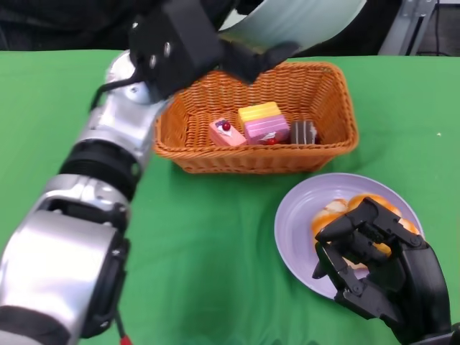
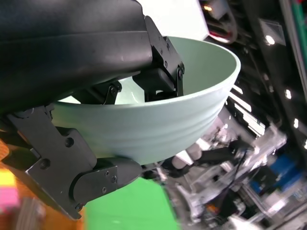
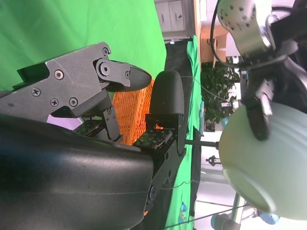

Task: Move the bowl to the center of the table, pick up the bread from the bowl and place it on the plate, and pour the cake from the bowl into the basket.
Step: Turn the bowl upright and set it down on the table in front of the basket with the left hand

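My left hand (image 1: 183,47) grips the pale green bowl (image 1: 302,21) by its rim, fingers (image 2: 158,72) inside and outside the wall, and holds it raised above the far edge of the wicker basket (image 1: 327,97). From the left wrist view the bowl looks tipped on its side — I see its ribbed outer wall and part of the inside, with nothing visible in that part. In the right wrist view the bowl (image 3: 268,163) hangs in the air, clear of the green table (image 1: 208,251).

The basket holds the cake pieces: a pink slice with a red berry (image 1: 226,133), a yellow-and-pink layered block (image 1: 263,121) and a small dark piece (image 1: 303,132), lying side by side near its front wall.

My right hand (image 1: 374,266) hovers well above the lilac plate (image 1: 295,223), fingers curled in above the bread (image 1: 330,214) — whether they grasp it or only cover it, I cannot tell. The plate sits just in front of the basket, toward my right.
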